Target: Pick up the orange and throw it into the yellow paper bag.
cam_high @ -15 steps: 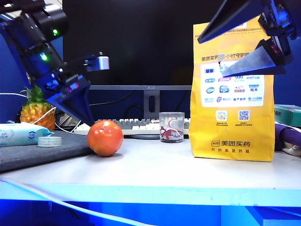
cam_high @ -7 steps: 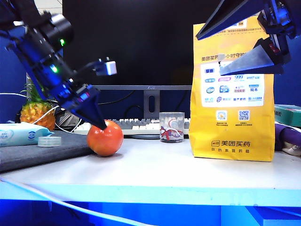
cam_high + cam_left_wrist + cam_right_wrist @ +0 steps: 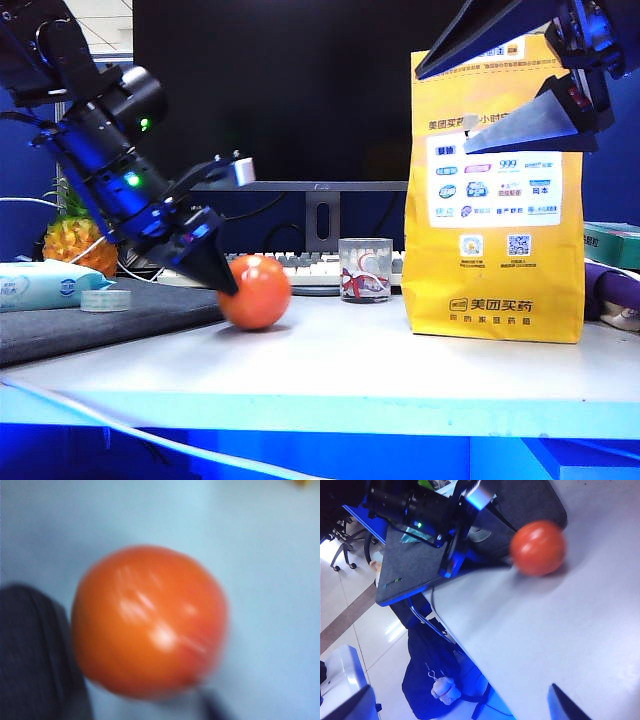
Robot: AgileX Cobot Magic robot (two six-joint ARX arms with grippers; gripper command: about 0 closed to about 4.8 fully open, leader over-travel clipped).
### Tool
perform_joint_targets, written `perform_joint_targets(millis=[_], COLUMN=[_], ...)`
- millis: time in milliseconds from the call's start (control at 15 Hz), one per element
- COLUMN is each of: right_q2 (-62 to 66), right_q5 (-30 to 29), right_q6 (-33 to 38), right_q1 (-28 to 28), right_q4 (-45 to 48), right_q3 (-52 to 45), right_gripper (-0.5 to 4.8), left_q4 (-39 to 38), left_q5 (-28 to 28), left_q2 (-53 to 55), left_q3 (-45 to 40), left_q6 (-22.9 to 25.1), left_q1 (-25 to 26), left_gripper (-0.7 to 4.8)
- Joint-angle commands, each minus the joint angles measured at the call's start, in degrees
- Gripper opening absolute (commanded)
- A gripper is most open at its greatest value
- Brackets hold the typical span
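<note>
The orange [image 3: 257, 292] lies on the white table, just right of the dark mat's edge; it fills the left wrist view [image 3: 150, 622], blurred. My left gripper [image 3: 234, 284] slants down from the left, and its one visible fingertip [image 3: 230, 285] touches the orange's left side. The other finger is hidden, so its grip is unclear. The yellow paper bag [image 3: 495, 230] stands upright at the right. My right gripper [image 3: 443, 112] hangs high in front of the bag's top, open and empty. In the right wrist view its fingertips frame the table edge, with the orange [image 3: 538, 547] far off.
A dark mat [image 3: 100, 320] holds a wipes pack [image 3: 45, 285] and a tape roll [image 3: 105, 300]. A pineapple [image 3: 75, 240] stands at the back left. A glass cup [image 3: 364, 270] and a keyboard [image 3: 300, 268] sit behind the orange. A purple item [image 3: 610, 290] lies right of the bag.
My left arm has swung down onto the orange. The orange has shifted to the right, off the mat's edge. The right arm has stayed put.
</note>
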Motion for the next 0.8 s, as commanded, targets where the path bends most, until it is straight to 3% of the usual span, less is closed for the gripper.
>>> perform_joint_targets(millis=[67,200,267,334,534,800], right_q2=[-0.17,-0.17,-0.17,-0.17,-0.17,-0.17], right_q5=[0.48,0.74,1.68,1.81,1.84,2.84], right_q6=[-0.39,-0.44,-0.55,-0.63,-0.63,-0.66], right_q1=[0.04,0.04,0.04,0.04,0.04,0.04], right_q4=[1.05,1.05,1.05,1.05,1.05,1.05], right_q3=[0.35,0.35,0.35,0.35,0.35,0.35], right_gripper=[4.79,4.79,4.79,4.79,4.79,4.79], left_q4=[2.60,3.06,3.04,3.30,9.86,20.46], left_q5=[4.44,4.48,5.03,5.49,2.67,2.08], left_q2=[-0.02,-0.02,-0.02,-0.02,-0.04,-0.02], left_q3=[0.13,0.13,0.13,0.13,0.13,0.24], left_q6=[-1.53,-2.45,-2.45,-2.54,-5.73,-5.79], left_q1=[-0.17,-0.17,-0.17,-0.17,-0.72,-2.32], left_gripper=[1.72,1.52,2.41,4.65,4.79,4.79])
